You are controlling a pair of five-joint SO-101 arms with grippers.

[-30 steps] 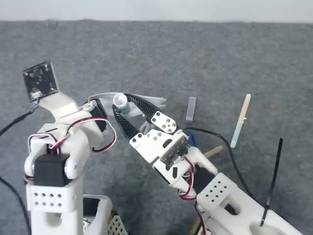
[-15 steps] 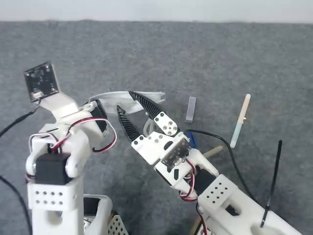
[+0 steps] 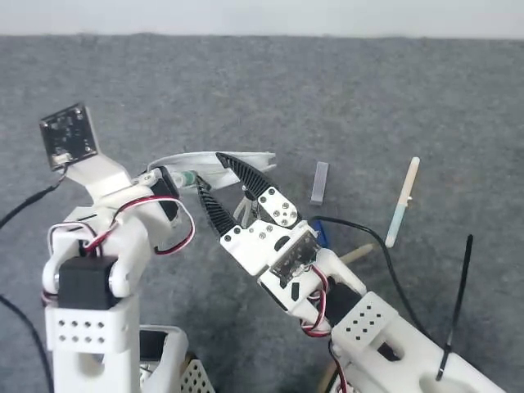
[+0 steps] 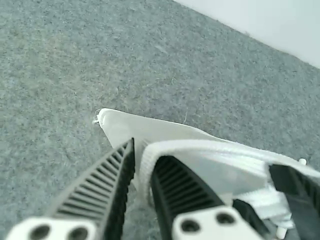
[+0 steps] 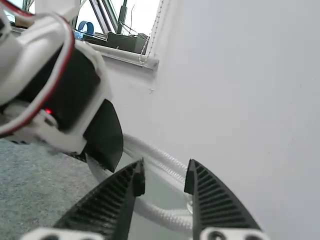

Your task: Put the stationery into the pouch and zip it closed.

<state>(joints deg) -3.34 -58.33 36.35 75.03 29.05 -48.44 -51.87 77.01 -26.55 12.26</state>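
A translucent white pouch (image 3: 246,162) hangs tilted above the grey mat, its zip rim (image 4: 210,150) pinched by my left gripper (image 4: 142,152), which is shut on it (image 3: 158,177). My right gripper (image 3: 209,169) is at the pouch mouth, open, with nothing between its black fingers (image 5: 125,192); the corded pouch rim (image 5: 155,157) lies just beyond them. A greenish item (image 3: 190,177) shows inside the pouch mouth. On the mat to the right lie a short grey stick (image 3: 319,182) and a cream and pale green pen (image 3: 403,202).
A wooden pencil (image 3: 357,255) and a blue object (image 3: 320,232) lie partly hidden beside the right arm. A black cable (image 3: 385,262) runs along the mat there. The mat's far edge meets a pale wall (image 3: 262,16).
A white-capped item that stood between the right gripper's fingers at the pouch mouth is gone from them; the fingers have opened and shifted slightly. The left gripper keeps hold of the pouch.
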